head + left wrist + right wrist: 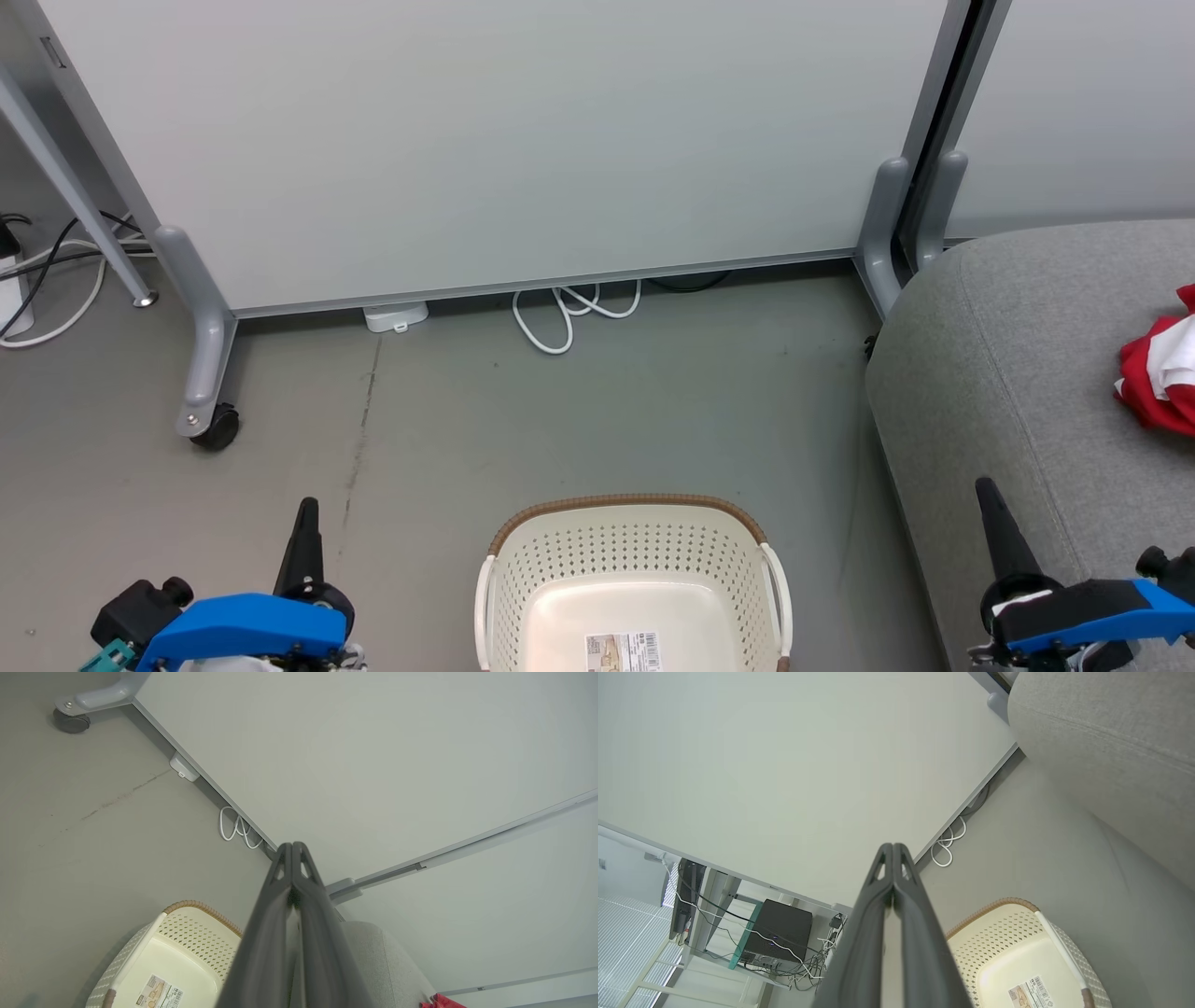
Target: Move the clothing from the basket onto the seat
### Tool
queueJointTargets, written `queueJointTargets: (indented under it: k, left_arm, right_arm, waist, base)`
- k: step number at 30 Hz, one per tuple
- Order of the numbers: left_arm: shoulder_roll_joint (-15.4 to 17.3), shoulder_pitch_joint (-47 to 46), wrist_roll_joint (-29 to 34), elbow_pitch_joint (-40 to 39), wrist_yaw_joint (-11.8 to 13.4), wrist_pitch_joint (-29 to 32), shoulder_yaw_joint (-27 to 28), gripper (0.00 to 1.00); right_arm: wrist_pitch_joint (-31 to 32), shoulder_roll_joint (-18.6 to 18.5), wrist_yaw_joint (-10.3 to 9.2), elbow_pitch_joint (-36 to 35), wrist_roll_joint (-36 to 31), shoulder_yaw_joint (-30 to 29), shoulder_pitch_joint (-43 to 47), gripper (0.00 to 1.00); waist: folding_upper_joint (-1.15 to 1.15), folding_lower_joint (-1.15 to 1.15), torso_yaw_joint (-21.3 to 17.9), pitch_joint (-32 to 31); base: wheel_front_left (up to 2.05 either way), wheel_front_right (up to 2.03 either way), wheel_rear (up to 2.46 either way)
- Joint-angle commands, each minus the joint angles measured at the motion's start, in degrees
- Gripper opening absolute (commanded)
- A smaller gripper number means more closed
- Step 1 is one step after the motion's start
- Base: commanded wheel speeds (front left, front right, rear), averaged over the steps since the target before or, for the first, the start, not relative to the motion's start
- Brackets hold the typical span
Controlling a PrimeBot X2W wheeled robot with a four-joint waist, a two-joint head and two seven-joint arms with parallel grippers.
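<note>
The cream basket (633, 551) with its brown rim stands on the floor at the bottom centre; its inside holds only a label. It also shows in the left wrist view, basket (187, 933), and the right wrist view, basket (1008, 942). The red and white clothing (1162, 373) lies bunched on the grey seat (1008, 392) at the right edge; a red corner of clothing (441, 1002) shows by the seat (383, 961). My left gripper (306, 523) is shut and empty, left of the basket. My right gripper (991, 509) is shut and empty over the seat's front.
A pale partition panel (485, 140) on castor feet (215, 425) stands behind the basket. White cable loops (565, 313) lie on the floor beneath it. More cables (56, 271) trail at the far left. A desk with a black box (777, 931) appears in the right wrist view.
</note>
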Motion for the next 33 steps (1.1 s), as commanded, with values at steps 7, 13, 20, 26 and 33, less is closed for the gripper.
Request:
queueJointTargets:
  k: [7, 13, 20, 26, 33]
  left_arm:
    - [0.0, -1.7, -4.3, -1.5, -0.1, 1.3, 1.3, 0.00]
    - [-0.1, -2.0, -7.5, -2.1, -0.1, 2.2, 2.0, 0.00]
    - [-0.2, -2.2, -11.0, -2.8, -0.1, 3.3, 2.9, 0.00]
    - [-0.3, -2.3, -13.9, -3.4, -0.1, 4.1, 3.4, 0.00]
    - [-0.4, -2.5, -17.1, -4.0, -0.1, 5.0, 4.2, 0.00]
  right_arm:
    - [0.6, -0.6, 0.02, -0.4, 5.2, 0.1, -1.9, 0.00]
    - [1.0, -0.6, 0.02, -0.3, 8.8, 0.1, -2.3, 0.00]
    - [1.4, -0.7, 0.02, -0.2, 12.7, 0.2, -2.6, 0.00]
    - [1.8, -0.7, 0.02, -0.2, 16.0, 0.2, -3.0, 0.00]
    - [2.3, -0.7, 0.02, -0.1, 19.5, 0.2, -3.3, 0.00]
  waist:
    - [0.00, -0.01, -0.2, 0.0]
    - [0.00, -0.01, -0.4, 0.0]
    - [0.00, -0.01, -0.6, 0.0]
    - [0.00, -0.01, -0.8, 0.0]
    - [0.00, -0.01, -1.0, 0.0]
  base:
    - [0.00, 0.00, 0.00]
    - [0.00, 0.00, 0.00]
    - [0.00, 0.00, 0.00]
    - [0.00, 0.00, 0.00]
    - [0.00, 0.00, 0.00]
